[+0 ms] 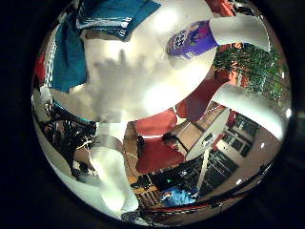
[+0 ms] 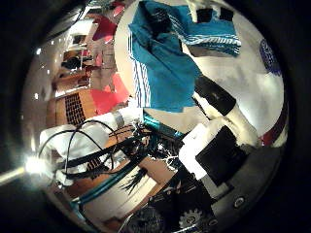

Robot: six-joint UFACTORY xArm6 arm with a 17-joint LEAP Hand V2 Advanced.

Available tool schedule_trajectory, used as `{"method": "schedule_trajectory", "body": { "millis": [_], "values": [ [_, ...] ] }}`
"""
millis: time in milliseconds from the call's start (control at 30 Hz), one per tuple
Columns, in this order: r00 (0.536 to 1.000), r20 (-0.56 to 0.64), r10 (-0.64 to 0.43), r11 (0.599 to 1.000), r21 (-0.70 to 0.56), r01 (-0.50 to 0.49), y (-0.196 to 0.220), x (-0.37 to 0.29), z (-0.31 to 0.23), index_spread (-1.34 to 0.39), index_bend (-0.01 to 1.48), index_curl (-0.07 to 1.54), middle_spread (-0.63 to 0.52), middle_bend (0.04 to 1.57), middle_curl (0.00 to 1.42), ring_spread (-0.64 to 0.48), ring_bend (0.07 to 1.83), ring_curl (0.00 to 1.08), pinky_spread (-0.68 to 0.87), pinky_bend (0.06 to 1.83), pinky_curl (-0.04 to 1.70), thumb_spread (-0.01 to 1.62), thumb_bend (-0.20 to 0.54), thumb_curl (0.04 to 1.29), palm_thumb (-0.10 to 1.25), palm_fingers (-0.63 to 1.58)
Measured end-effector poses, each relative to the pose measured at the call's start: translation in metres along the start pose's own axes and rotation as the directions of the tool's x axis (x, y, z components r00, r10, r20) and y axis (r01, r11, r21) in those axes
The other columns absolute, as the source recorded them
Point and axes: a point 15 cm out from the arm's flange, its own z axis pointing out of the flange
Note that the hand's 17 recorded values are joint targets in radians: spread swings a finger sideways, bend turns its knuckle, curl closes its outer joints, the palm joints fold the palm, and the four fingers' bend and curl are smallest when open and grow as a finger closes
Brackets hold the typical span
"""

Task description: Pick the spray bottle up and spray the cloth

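Note:
The spray bottle (image 1: 190,40), white with a purple and blue label, is on the round white table (image 1: 143,76). The teal cloth with white stripes (image 2: 160,58) lies crumpled on the same table; the little finger side view shows it at the table's edge (image 1: 100,19). My right hand (image 1: 250,103) hovers over the table, its white fingers spread and fairly straight, and holds nothing. One finger (image 1: 243,33) reaches close beside the bottle; I cannot tell whether it touches it. The thumb side view shows black and white fingers (image 2: 219,99) over the table by the cloth.
Red chairs (image 1: 157,138) stand by the table, and one shows in the thumb side view (image 2: 97,97). A blue printed object (image 2: 270,58) sits at the table's edge. Dark objects (image 2: 204,12) lie beyond the cloth. The room's floor and furniture lie beyond the table.

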Motion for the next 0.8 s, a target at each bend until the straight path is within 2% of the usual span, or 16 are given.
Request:
{"method": "schedule_trajectory", "body": {
  "millis": [267, 500, 800],
  "values": [
    [1.0, -0.005, 0.004, 0.993, 0.116, -0.003, -0.007, -0.001, -0.047, -0.29, 0.19, 0.43, -0.08, 0.34, 0.43, 0.18, 0.22, 0.26, 0.37, 0.19, 0.2, 1.28, -0.01, 0.4, 0.97, 0.46],
    [0.996, 0.033, 0.082, 0.96, 0.266, -0.088, -0.014, 0.012, -0.11, -0.3, 0.18, 0.43, -0.09, 0.34, 0.43, 0.16, 0.25, 0.26, 0.37, 0.19, 0.2, 1.27, -0.012, 0.39, 0.97, 0.47],
    [0.964, 0.167, 0.207, 0.893, 0.37, -0.256, -0.014, 0.046, -0.142, -0.25, 0.17, 0.38, -0.06, 0.33, 0.43, 0.16, 0.31, 0.27, 0.38, 0.23, 0.23, 1.18, -0.026, 0.38, 0.78, 0.42]
  ]
}}
